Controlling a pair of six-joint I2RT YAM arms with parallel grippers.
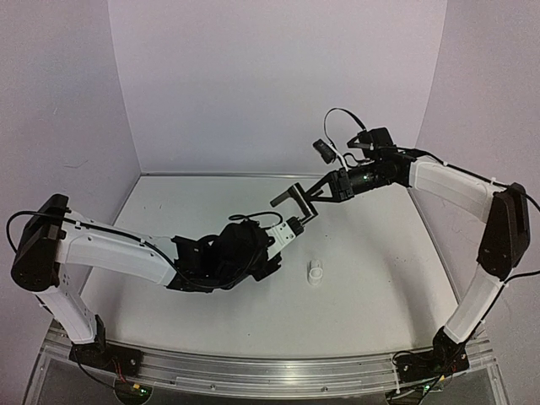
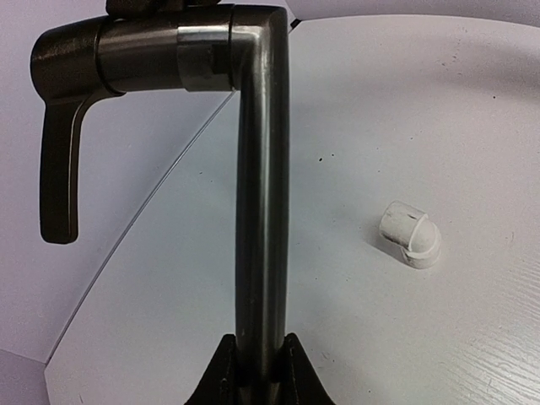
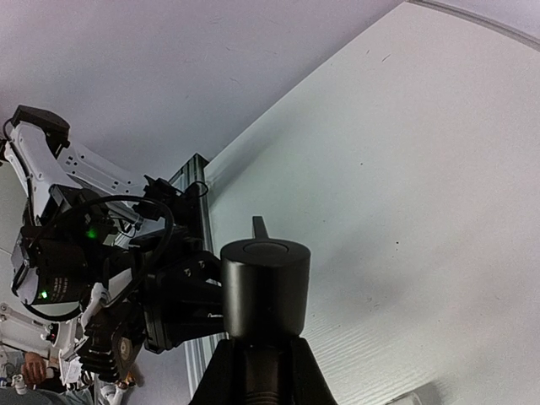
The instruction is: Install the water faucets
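Note:
The black faucet pipe (image 1: 297,205) hangs in the air above the table's middle, held by both grippers. In the left wrist view its long stem (image 2: 260,211) rises from my left gripper (image 2: 257,371), which is shut on it, to a bend at the top with a short lever handle (image 2: 57,169) at the left. My right gripper (image 3: 261,359) is shut on the pipe's thick black cylindrical end (image 3: 264,283). In the top view the left gripper (image 1: 295,224) is below the pipe and the right gripper (image 1: 317,194) is to its right. The small white fitting (image 1: 315,272) lies on the table, also in the left wrist view (image 2: 410,234).
The white table (image 1: 380,278) has purple walls behind and at both sides. An aluminium rail (image 1: 270,367) runs along the near edge. Cables loop above the right wrist (image 1: 342,126).

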